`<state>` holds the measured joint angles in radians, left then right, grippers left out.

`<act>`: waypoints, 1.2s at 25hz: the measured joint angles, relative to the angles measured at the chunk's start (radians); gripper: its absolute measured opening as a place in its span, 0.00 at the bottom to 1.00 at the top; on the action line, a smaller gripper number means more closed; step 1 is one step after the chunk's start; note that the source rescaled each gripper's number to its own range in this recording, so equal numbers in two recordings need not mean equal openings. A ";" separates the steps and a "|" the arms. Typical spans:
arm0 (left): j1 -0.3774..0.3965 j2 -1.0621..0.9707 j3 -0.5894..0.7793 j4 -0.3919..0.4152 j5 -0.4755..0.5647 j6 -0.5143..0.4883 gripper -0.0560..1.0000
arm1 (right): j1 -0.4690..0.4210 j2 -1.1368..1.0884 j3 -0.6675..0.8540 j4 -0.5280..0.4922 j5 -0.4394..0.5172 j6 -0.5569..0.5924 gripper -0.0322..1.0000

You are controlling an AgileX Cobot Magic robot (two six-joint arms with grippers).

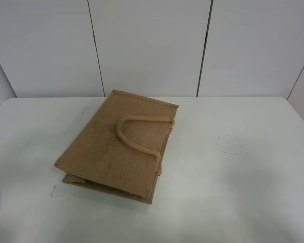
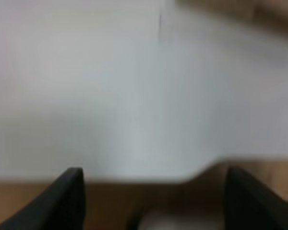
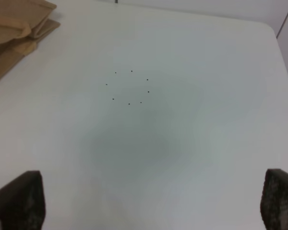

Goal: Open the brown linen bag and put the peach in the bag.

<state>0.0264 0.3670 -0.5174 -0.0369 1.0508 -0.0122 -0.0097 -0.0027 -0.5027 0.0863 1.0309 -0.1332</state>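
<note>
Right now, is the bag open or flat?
Flat and shut: the brown linen bag lies folded on the table, one handle resting on top.

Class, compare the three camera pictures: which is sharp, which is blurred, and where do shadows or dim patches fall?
Exterior high view: fairly sharp; the flat tan-brown coarse-weave bag casts a soft shadow on the white table. Left wrist view: heavily blurred, only the dark fingertips and pale surface readable. Right wrist view: sharp enough to show a ring of small black dots, with a faint dim patch below it.
</note>
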 joint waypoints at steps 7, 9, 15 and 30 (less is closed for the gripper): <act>0.000 -0.167 0.017 -0.035 0.000 0.060 0.84 | 0.000 0.000 0.000 0.001 0.000 0.000 1.00; 0.000 -0.188 0.017 -0.043 0.000 0.072 0.84 | 0.000 0.000 0.000 0.001 0.000 0.000 1.00; 0.000 -0.203 0.017 -0.044 0.000 0.082 0.84 | 0.000 0.000 0.000 0.001 0.000 0.000 1.00; 0.000 -0.369 0.017 -0.045 0.001 0.082 0.84 | 0.000 0.000 0.000 0.001 0.000 0.000 1.00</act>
<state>0.0264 -0.0018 -0.5005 -0.0819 1.0518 0.0698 -0.0097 -0.0027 -0.5027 0.0871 1.0309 -0.1332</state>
